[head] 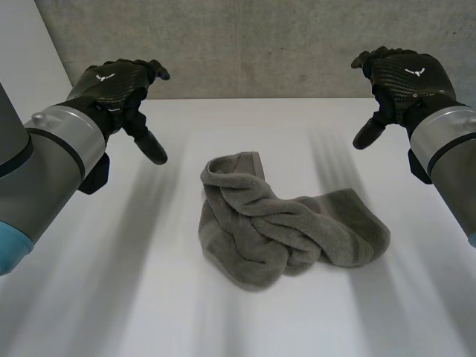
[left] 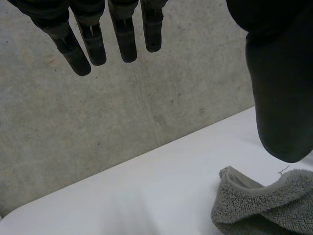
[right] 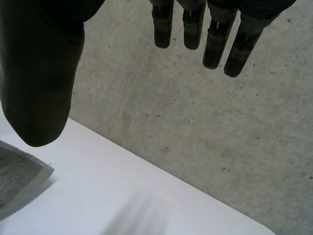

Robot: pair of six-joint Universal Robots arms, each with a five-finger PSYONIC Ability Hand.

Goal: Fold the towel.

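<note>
Left hand (head: 119, 83), right hand (head: 401, 74) open, clear of towel (head: 286, 223).

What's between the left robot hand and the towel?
Bare white table lies between the left robot hand and the towel, seen in the head view.

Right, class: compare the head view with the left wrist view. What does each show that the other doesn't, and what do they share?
The head view gives the whole grey towel, crumpled mid-table, and the right hand raised off to one side, touching nothing. The left wrist view gives the left hand from its palm side: straight fingers, thumb apart, holding nothing, one towel corner near the thumb. Both share the towel, the white table, the left hand and the concrete wall.
</note>
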